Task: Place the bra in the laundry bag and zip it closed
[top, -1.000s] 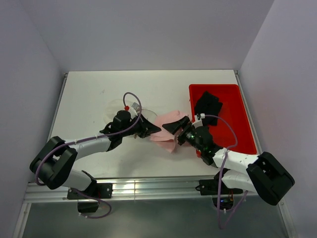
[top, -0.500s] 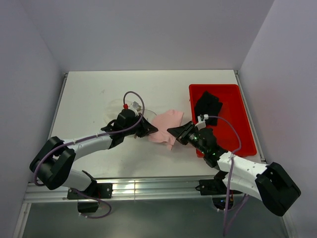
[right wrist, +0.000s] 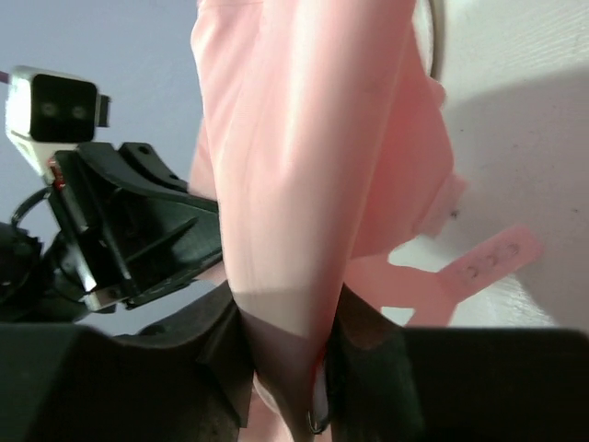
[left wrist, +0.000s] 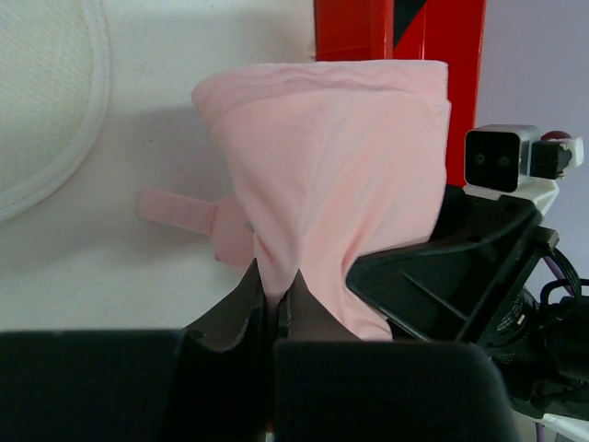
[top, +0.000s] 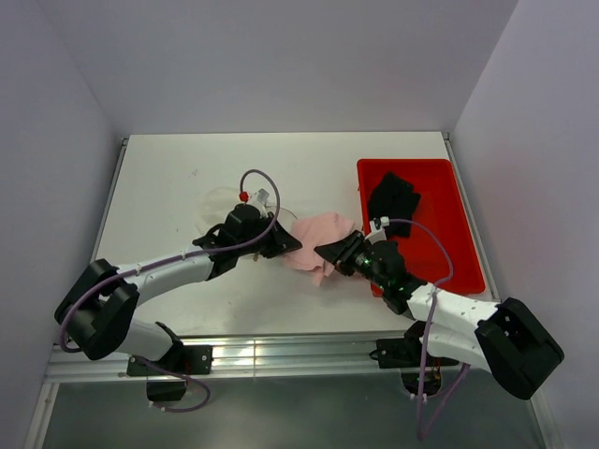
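The pale pink bra [top: 321, 229] hangs bunched between both grippers, just left of the red bin. My left gripper [top: 286, 245] is shut on its left edge; in the left wrist view the fingers [left wrist: 276, 276] pinch a fold of the bra [left wrist: 331, 157]. From the right, my right gripper [top: 329, 254] is shut on the bra too, with pink fabric [right wrist: 304, 138] squeezed between its fingers [right wrist: 294, 313]. The white mesh laundry bag [left wrist: 41, 101] lies flat on the table behind the left gripper, faint in the top view [top: 217, 201]. A strap [right wrist: 488, 262] trails onto the table.
A red plastic bin [top: 445, 182] stands at the right with a black garment [top: 393, 198] in it. The bin's wall [left wrist: 368, 28] is directly beyond the bra in the left wrist view. Grey walls enclose the white table [top: 168, 178].
My right gripper has closed from wide open onto the bra's right side. The bra is now bunched up between both grippers. The left gripper has kept its grip.
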Robot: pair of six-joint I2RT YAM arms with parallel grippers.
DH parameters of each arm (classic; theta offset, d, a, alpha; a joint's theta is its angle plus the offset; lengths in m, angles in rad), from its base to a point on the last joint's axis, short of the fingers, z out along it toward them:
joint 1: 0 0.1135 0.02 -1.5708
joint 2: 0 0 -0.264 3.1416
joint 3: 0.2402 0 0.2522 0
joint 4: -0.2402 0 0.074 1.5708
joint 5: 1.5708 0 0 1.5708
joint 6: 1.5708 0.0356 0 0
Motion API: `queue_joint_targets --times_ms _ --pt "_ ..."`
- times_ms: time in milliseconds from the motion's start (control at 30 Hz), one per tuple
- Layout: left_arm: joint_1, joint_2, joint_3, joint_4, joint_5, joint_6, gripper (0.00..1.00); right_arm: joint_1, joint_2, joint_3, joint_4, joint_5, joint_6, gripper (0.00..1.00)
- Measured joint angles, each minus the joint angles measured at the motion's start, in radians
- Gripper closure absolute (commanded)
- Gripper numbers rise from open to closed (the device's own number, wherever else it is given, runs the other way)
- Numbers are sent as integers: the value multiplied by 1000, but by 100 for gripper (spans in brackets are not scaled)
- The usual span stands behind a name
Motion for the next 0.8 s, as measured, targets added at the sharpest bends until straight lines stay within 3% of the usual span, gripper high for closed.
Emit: queue_joint_targets --times_ms 33,100,200,233,333,400,600,800 --pt "-2 0 4 -1 -1 3 100 0 2 0 -2 0 -1 78" --pt "-3 0 8 -10 -3 10 100 0 3 0 -4 1 -2 85" --pt "-6 -1 12 -33 -14 25 88 0 2 1 -18 1 -3 99" --pt "-8 -2 18 -47 -22 29 78 0 -1 3 -30 1 -3 100" --pt "-17 -11 54 -125 -69 61 60 0 -29 15 -74 4 -6 100" --pt "-21 -24 91 -190 -124 86 54 0 -60 28 -108 12 -11 100" --pt "-28 -54 265 -430 -347 181 49 0 -144 89 -214 36 -28 100" --pt "-40 -6 473 -687 -599 262 51 1 -152 153 -272 49 -32 100"
